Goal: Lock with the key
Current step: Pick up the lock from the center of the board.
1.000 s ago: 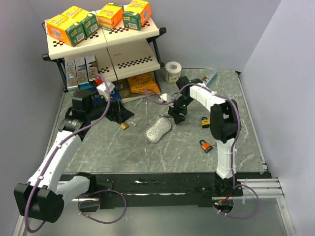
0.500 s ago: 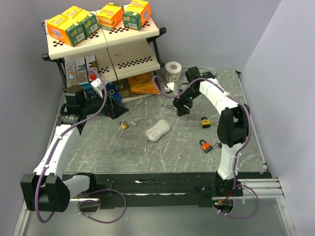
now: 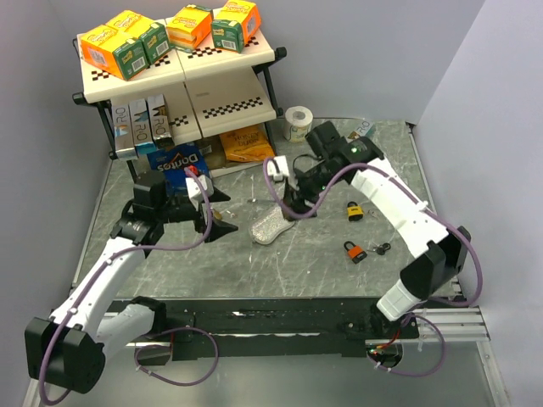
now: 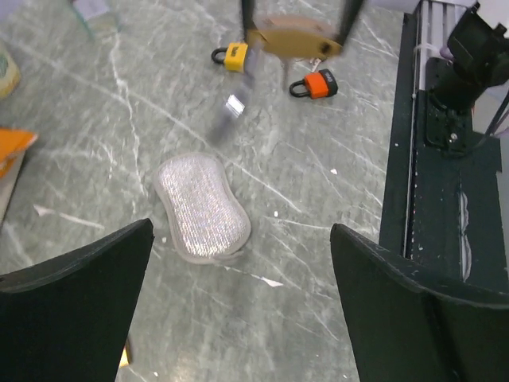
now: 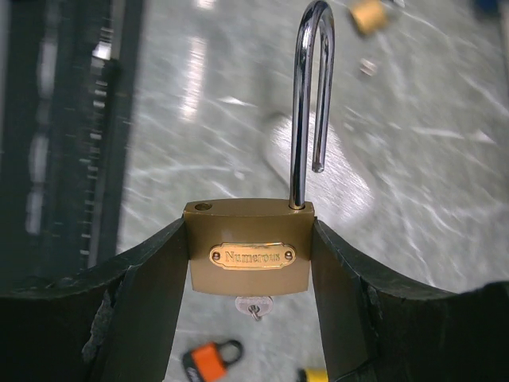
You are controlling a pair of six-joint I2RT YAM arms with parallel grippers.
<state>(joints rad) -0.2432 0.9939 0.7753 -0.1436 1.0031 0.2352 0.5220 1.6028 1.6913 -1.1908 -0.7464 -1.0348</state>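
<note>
My right gripper is shut on a brass padlock, pinching its body from both sides. The padlock's shackle stands open and swung out. A silver key sticks out of its underside. In the top view the right gripper hovers high above the far end of the sponge. The held padlock also shows, blurred, in the left wrist view. My left gripper is open and empty, high over the table left of the sponge; it also shows in the top view.
A silver mesh sponge lies mid-table. A yellow padlock, an orange padlock and loose keys lie to the right. A shelf with boxes, snack bags and a tape roll stand at the back.
My right arm rose higher above the table, carrying the brass padlock. My left arm moved from the shelf toward the table middle and now covers a small padlock that lay there.
</note>
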